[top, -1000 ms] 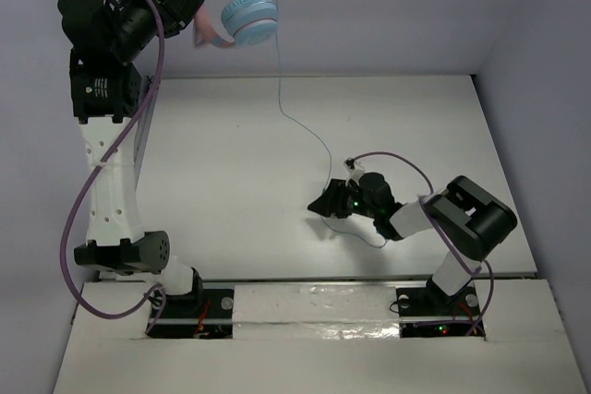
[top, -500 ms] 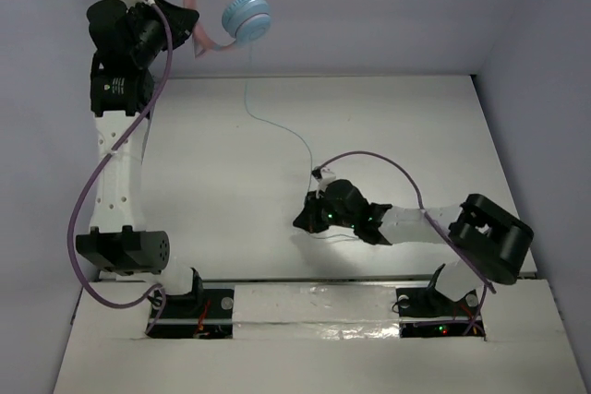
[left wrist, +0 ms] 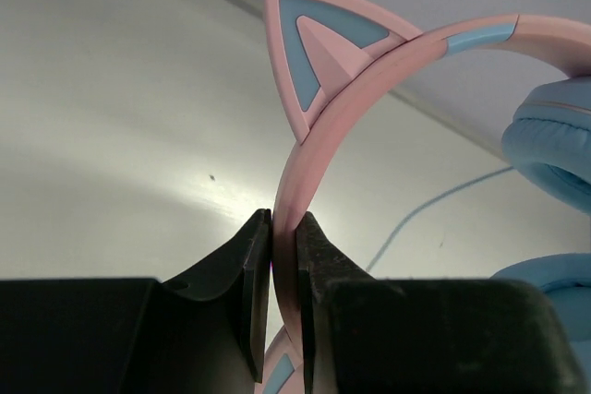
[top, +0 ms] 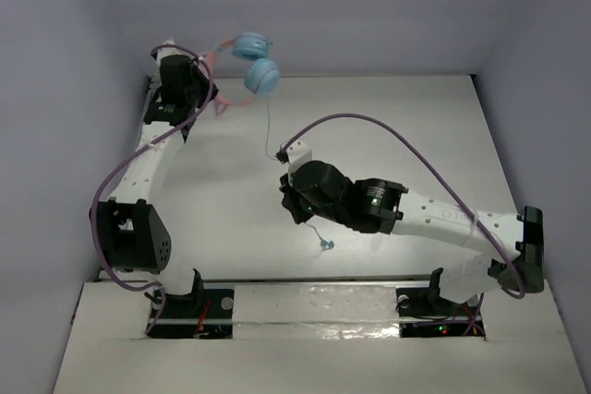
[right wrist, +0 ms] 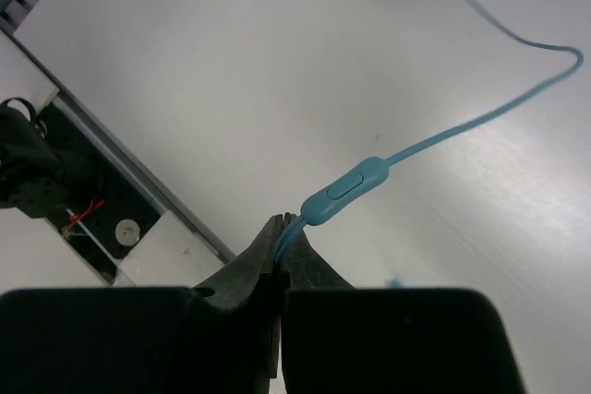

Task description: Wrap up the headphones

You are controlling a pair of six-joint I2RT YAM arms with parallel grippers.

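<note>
The left gripper [left wrist: 284,226] is clamped narrow on the pink headband [left wrist: 319,136] of the headphones [top: 258,64]; its two black fingers press the band from either side, just below a pink-and-blue cat ear [left wrist: 314,39]. In the top view the headphones hang from that gripper at the far left of the bench [top: 416,126], seen against the back wall; the two light-blue ear cups [top: 263,76] lie to the right of the gripper, and whether they touch the bench I cannot tell. The thin pale-blue cable [top: 268,122] drops from the lower cup and runs toward the right gripper [right wrist: 280,228], which is raised well above the bench near its middle. That gripper is closed tight on the cable, pinching it right beside the oblong inline remote [right wrist: 343,189], which sits just past the fingertips; beyond the remote the cable curves away across the white surface. A short tail of cable ends in a small plug [top: 326,244], on the side of the right gripper nearer the arm bases.
</note>
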